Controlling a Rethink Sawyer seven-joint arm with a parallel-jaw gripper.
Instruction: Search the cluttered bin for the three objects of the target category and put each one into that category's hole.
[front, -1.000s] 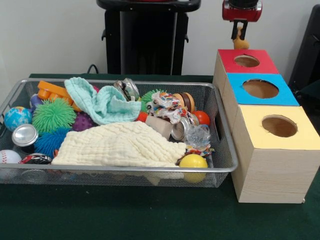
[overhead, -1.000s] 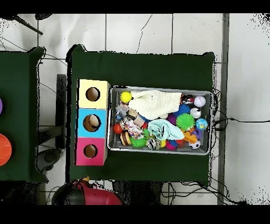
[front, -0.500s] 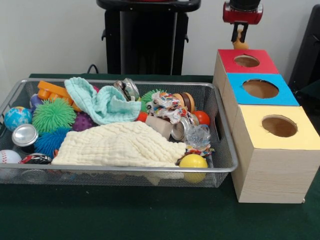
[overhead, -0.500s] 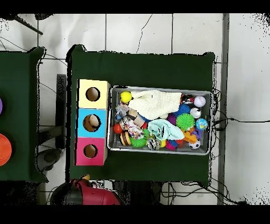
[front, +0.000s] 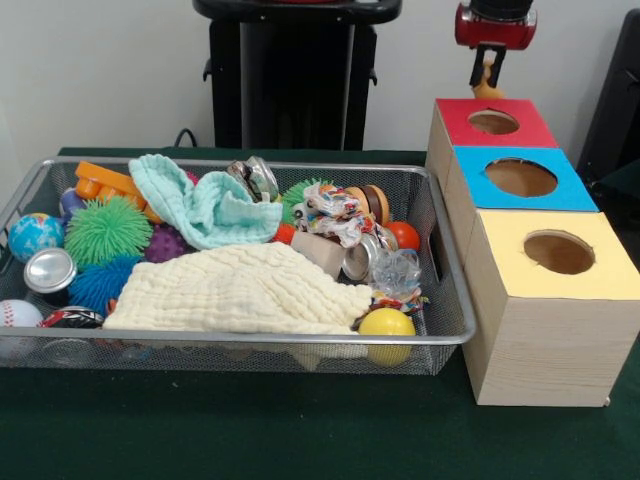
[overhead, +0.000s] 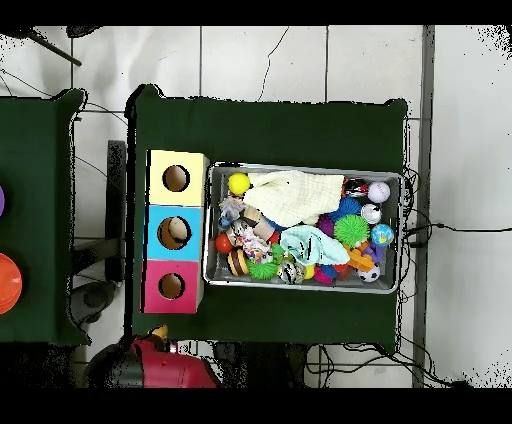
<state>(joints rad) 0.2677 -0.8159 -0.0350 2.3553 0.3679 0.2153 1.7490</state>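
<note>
Above the three box holes — red (front: 494, 122), blue (front: 521, 177), yellow (front: 559, 252) — I have open air. The bin (front: 455, 330) left of them is packed; the cream cloth (front: 240, 290) covers its near half.

Wire-mesh metal bin (front: 445, 300), matt wood boxes (front: 540, 350), soft cloth (front: 240, 290).

- The desk (front: 300, 440) is dark green
- The wire bin (front: 250, 345) is silver-grey mesh
- The three boxes are pale wood, topped red (front: 520, 130), blue (front: 570, 190) and yellow (front: 610, 270)
- The large cloth (front: 240, 290) is cream; the smaller cloth (front: 195, 205) is mint green
- One spiky ball (front: 107, 230) is bright green, another (front: 100, 283) blue
- The smooth ball (front: 386, 323) is yellow
- The globe ball (front: 33, 236) is blue with green patches
- The end effector (front: 489, 70) is black under a red housing, with something orange-yellow between its tips
</note>
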